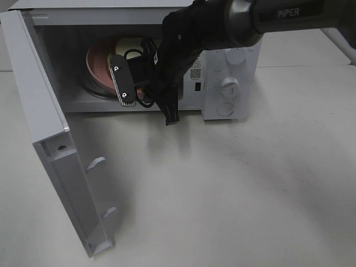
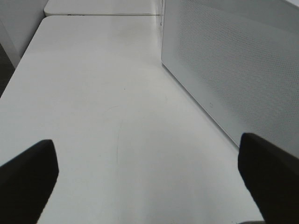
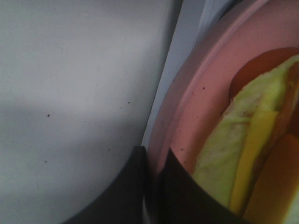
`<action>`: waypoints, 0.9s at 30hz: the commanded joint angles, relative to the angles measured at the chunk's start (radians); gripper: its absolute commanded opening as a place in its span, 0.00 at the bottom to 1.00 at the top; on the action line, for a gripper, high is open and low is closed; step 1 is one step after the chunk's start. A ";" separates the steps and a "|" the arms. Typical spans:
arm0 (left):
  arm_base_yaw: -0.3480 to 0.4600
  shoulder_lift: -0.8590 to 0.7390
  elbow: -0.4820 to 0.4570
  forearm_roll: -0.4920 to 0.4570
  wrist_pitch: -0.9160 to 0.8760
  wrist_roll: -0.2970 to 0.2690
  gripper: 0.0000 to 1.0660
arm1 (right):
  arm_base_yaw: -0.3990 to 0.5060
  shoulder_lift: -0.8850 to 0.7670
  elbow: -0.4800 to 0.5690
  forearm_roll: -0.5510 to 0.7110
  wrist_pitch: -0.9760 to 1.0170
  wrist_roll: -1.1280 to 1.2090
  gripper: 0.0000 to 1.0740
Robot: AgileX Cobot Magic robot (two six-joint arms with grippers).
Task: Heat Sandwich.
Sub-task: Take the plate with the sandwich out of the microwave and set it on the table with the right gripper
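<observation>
The white microwave (image 1: 231, 83) stands at the back of the table with its door (image 1: 39, 111) swung open to the left. My right gripper (image 1: 133, 72) reaches into the cavity. In the right wrist view this gripper (image 3: 156, 156) is shut on the rim of the round pink plate (image 3: 196, 93), with one dark finger on each side of the rim. The sandwich (image 3: 247, 140), pale bread with yellow and green filling, lies on that plate. From above, the plate (image 1: 97, 67) shows inside the cavity. My left gripper (image 2: 149, 182) is open over bare table, holding nothing.
The perforated side wall of the microwave (image 2: 233, 60) stands close beside my left gripper. The white table (image 1: 222, 189) stretches in front of the oven. Round knobs (image 1: 229, 86) sit on the panel at the microwave's right. The open door (image 1: 72, 183) juts toward the table's front left.
</observation>
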 commanded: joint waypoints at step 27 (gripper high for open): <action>0.004 -0.022 0.005 -0.002 -0.006 0.001 0.97 | 0.016 -0.224 0.273 -0.019 -0.074 -0.073 0.00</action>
